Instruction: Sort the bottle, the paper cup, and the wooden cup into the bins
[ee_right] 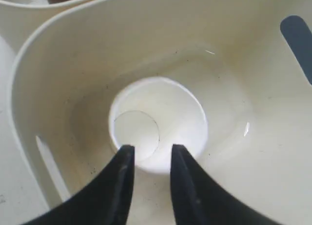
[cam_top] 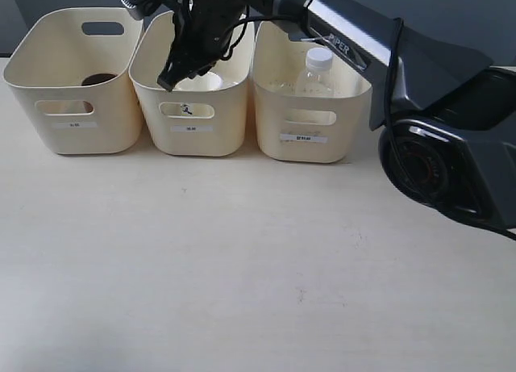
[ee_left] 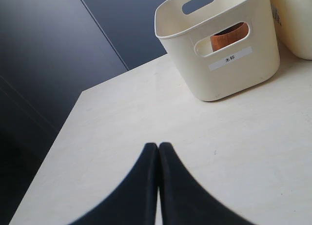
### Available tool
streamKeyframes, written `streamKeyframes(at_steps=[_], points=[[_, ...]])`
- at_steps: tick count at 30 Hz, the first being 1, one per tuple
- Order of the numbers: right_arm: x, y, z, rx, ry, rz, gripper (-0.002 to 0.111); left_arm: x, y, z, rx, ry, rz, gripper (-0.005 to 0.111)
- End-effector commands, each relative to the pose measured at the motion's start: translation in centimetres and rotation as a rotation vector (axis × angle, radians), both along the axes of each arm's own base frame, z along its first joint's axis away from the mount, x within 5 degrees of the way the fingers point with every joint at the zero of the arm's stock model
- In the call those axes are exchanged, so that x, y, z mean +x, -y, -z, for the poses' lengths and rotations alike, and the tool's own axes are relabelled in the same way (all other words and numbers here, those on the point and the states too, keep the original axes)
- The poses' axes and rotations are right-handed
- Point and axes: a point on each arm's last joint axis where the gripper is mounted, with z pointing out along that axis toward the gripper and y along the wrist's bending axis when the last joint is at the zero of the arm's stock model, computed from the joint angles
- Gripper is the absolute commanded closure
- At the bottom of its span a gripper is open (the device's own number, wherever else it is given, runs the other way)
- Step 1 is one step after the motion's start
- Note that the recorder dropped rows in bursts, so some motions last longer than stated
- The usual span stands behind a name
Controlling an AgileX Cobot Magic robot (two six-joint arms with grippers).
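Observation:
Three cream bins stand in a row at the back of the table. In the left bin (cam_top: 48, 138) (ee_left: 229, 78) sits the wooden cup (cam_top: 98, 79) (ee_left: 226, 38). The paper cup (cam_top: 201, 81) (ee_right: 161, 122) stands upright on the floor of the middle bin (cam_top: 193, 142) (ee_right: 73, 64). The bottle (cam_top: 316, 72) stands in the right bin (cam_top: 274, 146). My right gripper (cam_top: 181, 75) (ee_right: 151, 149) hangs open over the middle bin, its tips apart just above the cup's near rim. My left gripper (ee_left: 158, 146) is shut on nothing, well up over bare table well short of the left bin.
The right arm (cam_top: 419, 73) reaches across the right bin from the right side. A dark wall (ee_left: 58, 54) runs behind the table's far edge. A pale tabletop (cam_top: 258, 267) stretches in front of the bins.

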Motion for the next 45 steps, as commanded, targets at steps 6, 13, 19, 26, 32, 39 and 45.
streamKeyframes(at_steps=[6,13,19,26,32,39,45], points=[[-0.4,1.0,-3.0,0.029,0.012,0.029,0.076,0.0,0.1,0.0,-0.011,0.004,0.006,0.107],[-3.0,3.1,-10.0,0.091,0.007,0.016,0.109,0.0,0.1,0.0,-0.011,0.004,0.006,0.107],[-4.3,4.1,-12.6,0.104,0.015,0.019,0.109,0.0,0.1,0.0,-0.011,0.004,0.006,0.107],[-6.5,6.3,-18.1,0.164,0.125,0.064,0.109,0.0,0.1,0.0,-0.011,0.004,0.006,0.107],[-11.1,12.3,-21.0,0.080,0.148,0.132,0.109,0.0,0.1,0.0,-0.011,0.004,0.006,0.107],[-17.7,23.4,-18.1,0.143,0.309,0.291,0.109,0.0,0.1,0.0,-0.011,0.004,0.006,0.107],[-22.9,30.8,-13.5,0.208,0.408,0.358,0.109,0.0,0.1,0.0,-0.011,0.004,0.006,0.107]])
